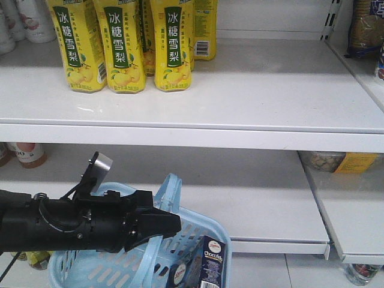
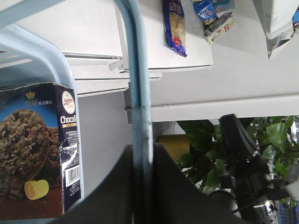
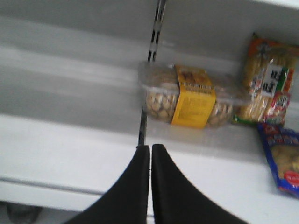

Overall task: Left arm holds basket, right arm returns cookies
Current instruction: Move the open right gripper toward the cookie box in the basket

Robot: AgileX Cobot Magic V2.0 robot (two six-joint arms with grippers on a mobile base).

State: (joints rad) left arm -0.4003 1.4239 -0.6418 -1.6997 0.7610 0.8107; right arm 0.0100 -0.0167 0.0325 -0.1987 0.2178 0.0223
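Cookies carton (image 1: pixel 211 262) upright in basket (image 1: pixel 96 273), just below left gripper (image 1: pixel 161 227) clamped on handle (image 1: pixel 170 189); right gripper (image 3: pixel 150 156) closed, empty: open wide before reaching

1. In the front view, a pale blue slotted plastic basket (image 1: pixel 207 223) sits at 6 o'clock, in front of the white metal lower shelf (image 1: pixel 252 192).
2. A dark navy rectangular cookie carton (image 1: pixel 211 264) stands inside the basket, at its 3 o'clock end.
3. The boxy black left gripper (image 1: pixel 171 223) reaches in from 9 o'clock, with the basket's flat loop handle (image 1: pixel 173 189) between its jaws.
4. Yellow plastic drink bottles (image 1: pixel 126 45) stand in a row at 11 o'clock on the white metal upper shelf (image 1: pixel 270 96), above the basket.
5. A clear plastic tub of nuts (image 1: pixel 327 161) lies at 3 o'clock on the neighbouring shelf bay.
6. In the right wrist view, that tub is at 12 o'clock from the black right gripper (image 3: pixel 150 148), and an orange plastic snack bag (image 3: pixel 266 86) lies just right of the tub, at 2 o'clock.
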